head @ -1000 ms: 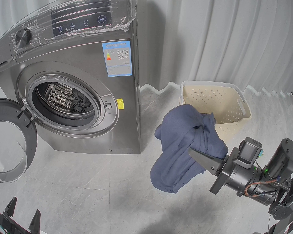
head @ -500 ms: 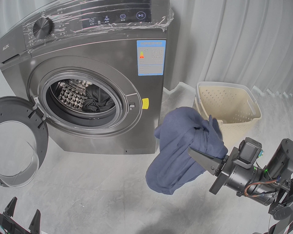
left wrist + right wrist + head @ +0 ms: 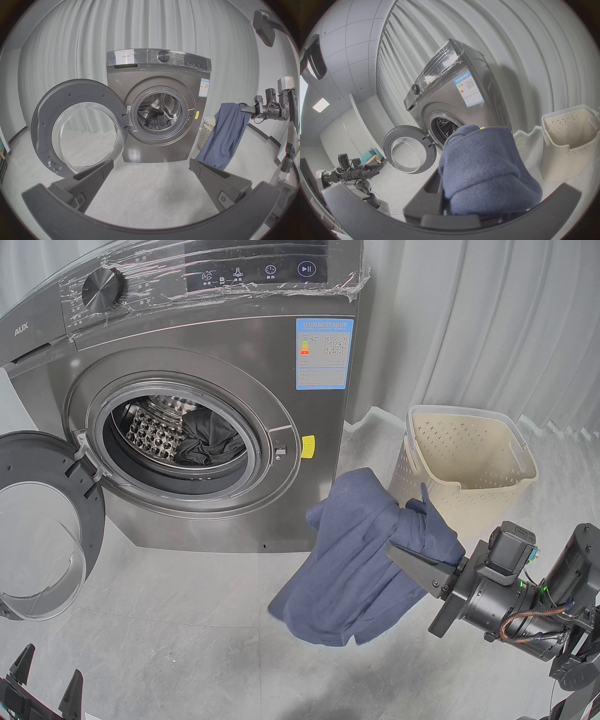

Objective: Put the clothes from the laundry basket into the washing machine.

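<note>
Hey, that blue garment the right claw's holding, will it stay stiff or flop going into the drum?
Probably floppy: the blue garment drapes in folds below the right claw. Likely light, since one pinch holds it. Its hanging end may catch on the washing machine opening.

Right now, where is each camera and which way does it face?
Head view: from the head, forward and down at washing machine and laundry basket; right gripper holding blue garment, left gripper.
Left wrist: low on left arm, facing the open drum; open gripper in front.
Right wrist: on right arm, facing machine and basket past its held garment.
Shared by head and left wrist: dark clothes in drum.
</note>
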